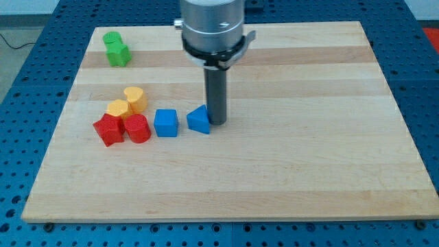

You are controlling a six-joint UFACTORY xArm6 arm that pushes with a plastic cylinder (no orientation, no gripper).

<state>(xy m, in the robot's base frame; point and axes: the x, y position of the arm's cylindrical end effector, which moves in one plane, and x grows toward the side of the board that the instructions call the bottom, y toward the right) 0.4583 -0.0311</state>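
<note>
My tip (pixel 218 123) rests on the wooden board, right against the right side of a blue triangular block (pixel 199 119). Left of that block stands a blue cube (pixel 165 123), a small gap apart. Further left lie a red cylinder-like block (pixel 138 128) and a red star-shaped block (pixel 108 130), side by side. Just above them sit two yellow blocks, one rounded (pixel 135 99) and one lower, pentagon-like (pixel 118 108). The dark rod rises from the tip into the arm's grey flange (pixel 212 27).
Two green blocks (pixel 116 50) sit together near the board's top left corner. The wooden board (pixel 288 158) lies on a blue perforated table (pixel 422 82), whose surface surrounds it on every side.
</note>
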